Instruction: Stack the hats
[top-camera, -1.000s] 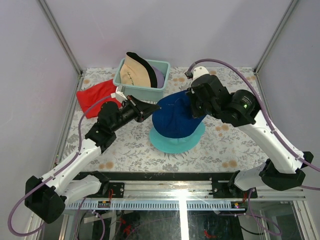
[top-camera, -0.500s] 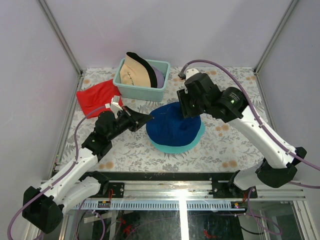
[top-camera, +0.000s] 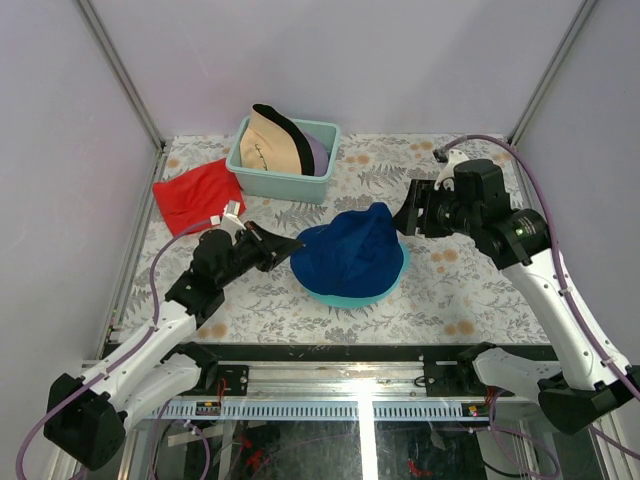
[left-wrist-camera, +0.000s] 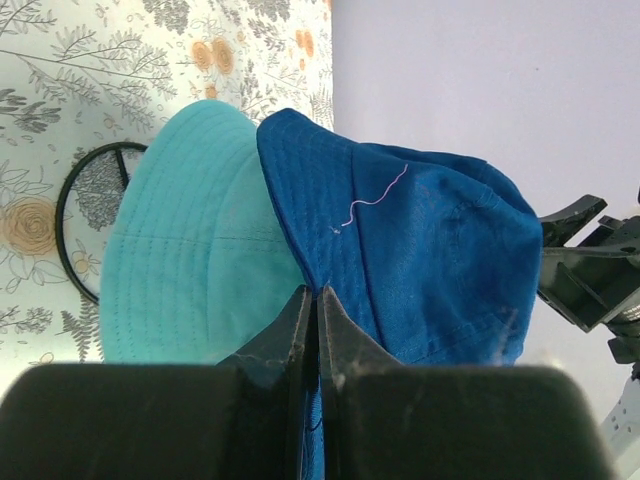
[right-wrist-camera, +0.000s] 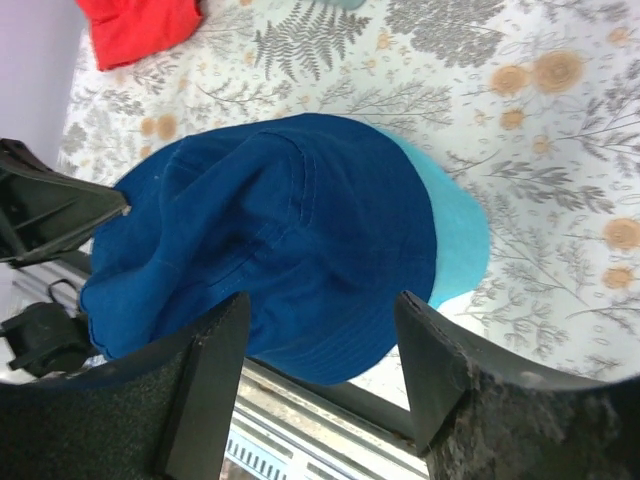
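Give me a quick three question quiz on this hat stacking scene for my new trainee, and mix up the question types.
1. True or false: the dark blue hat lies on top of the teal hat.
2. Which arm's fingers are shut on the dark blue hat's brim? A) left B) right C) both
3. Fill in: the tan hat and the lavender hat sit in the pale-teal ____.
Key: 1 true. 2 A: the left fingers pinch the brim; the right fingers are open. 3 bin.

Red cloth (top-camera: 193, 192) flat on floral table (top-camera: 470, 290), just beside teal bin (top-camera: 280, 185).
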